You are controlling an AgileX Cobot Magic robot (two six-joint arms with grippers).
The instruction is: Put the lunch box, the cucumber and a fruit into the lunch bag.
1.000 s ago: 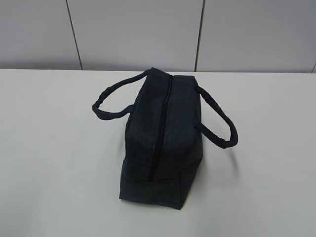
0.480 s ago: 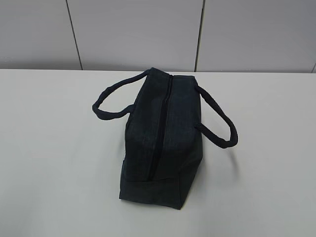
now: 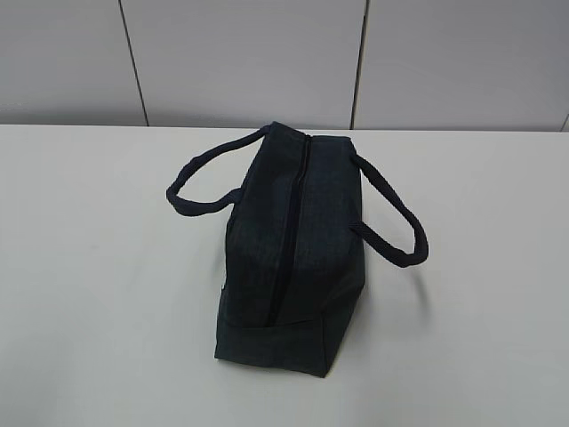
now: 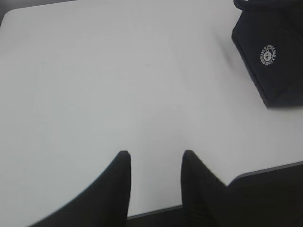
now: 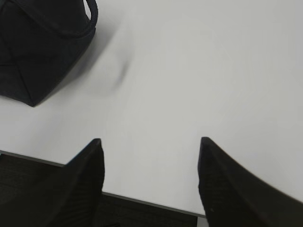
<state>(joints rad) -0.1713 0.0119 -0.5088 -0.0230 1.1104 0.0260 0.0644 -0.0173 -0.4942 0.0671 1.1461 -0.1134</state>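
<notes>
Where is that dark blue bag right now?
The lunch bag stands alone mid-table in the exterior view, handles flopped to either side. The left wrist view catches it at upper right, the right wrist view at upper left.

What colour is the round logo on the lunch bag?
White, on the dark navy lunch bag; the logo shows best in the left wrist view.

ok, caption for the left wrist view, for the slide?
Left gripper open and empty over the table; lunch bag, logo showing, at upper right.
</notes>
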